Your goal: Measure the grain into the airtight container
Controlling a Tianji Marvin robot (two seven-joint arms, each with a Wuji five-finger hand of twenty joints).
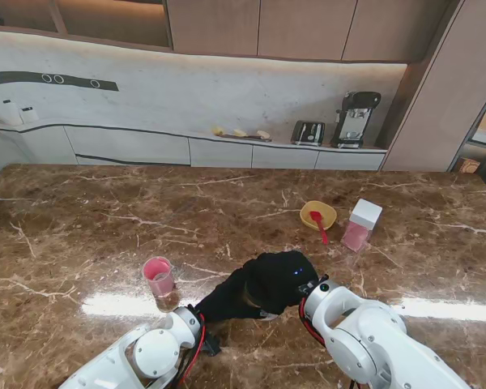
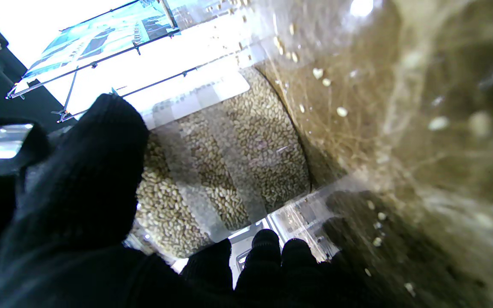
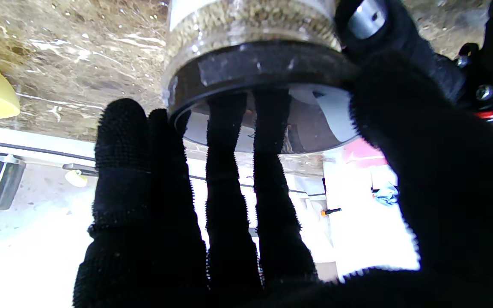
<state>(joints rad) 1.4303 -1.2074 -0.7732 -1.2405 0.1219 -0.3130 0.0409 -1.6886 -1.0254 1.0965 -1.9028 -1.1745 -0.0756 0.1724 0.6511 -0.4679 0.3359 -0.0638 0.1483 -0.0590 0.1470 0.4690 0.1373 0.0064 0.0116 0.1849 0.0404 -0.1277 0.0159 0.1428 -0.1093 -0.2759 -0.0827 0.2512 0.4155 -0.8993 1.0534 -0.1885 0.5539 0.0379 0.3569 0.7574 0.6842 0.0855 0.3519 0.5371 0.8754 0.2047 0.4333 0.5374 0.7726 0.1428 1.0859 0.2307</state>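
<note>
Near me on the marble worktop (image 1: 81, 219), both black-gloved hands meet on a clear grain jar (image 2: 229, 162). The left hand (image 1: 231, 298) wraps its fingers (image 2: 96, 171) around the jar's body; the right hand (image 1: 282, 279) has its fingers (image 3: 229, 171) over the black lid (image 3: 263, 68). The pink cup (image 1: 159, 284) stands just left; the yellow bowl (image 1: 318, 214) with red spoon (image 1: 319, 226) and the white-capped container (image 1: 361, 224) sit farther away.

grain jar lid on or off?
On. The black round lid sits on the clear grain-filled jar, with the right robot hand over it.
</note>
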